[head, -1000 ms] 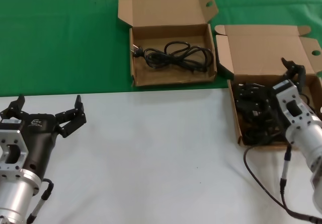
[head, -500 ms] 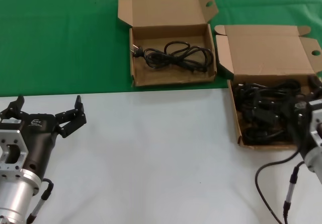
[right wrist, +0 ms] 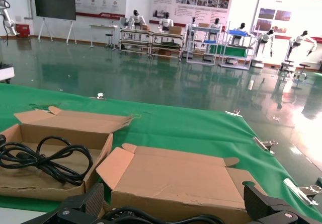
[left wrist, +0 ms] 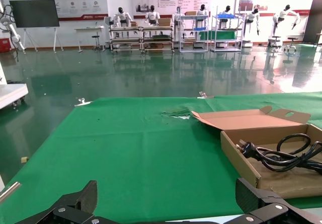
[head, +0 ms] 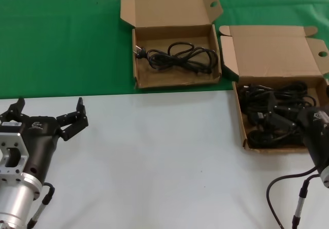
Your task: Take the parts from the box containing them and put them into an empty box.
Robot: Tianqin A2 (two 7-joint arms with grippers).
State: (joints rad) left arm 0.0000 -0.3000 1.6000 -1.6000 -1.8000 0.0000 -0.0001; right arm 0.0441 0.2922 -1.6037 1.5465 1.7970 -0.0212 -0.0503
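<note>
The box containing the parts (head: 240,117), with notched lid corners, lies at the right and holds several black power cords (head: 267,105). The other box (head: 135,59), with splayed flaps, lies at the back centre and holds one looped cord (head: 180,56). My right gripper (head: 303,118) is open and empty, over the near right part of the full box. In the right wrist view the right gripper (right wrist: 176,204) is open, with cords (right wrist: 146,217) low between its fingers and the lid (right wrist: 176,176) ahead. My left gripper (head: 50,105) is open and idle over the white table at the left.
A green cloth (head: 61,38) covers the far half of the table and a white surface (head: 154,157) the near half. The left wrist view shows the left gripper (left wrist: 168,199) facing the cloth, with the one-cord box (left wrist: 236,156) off to one side.
My right gripper has moved back and up, from over the full box to its near right corner. The cords show more fully. The left arm has not moved.
</note>
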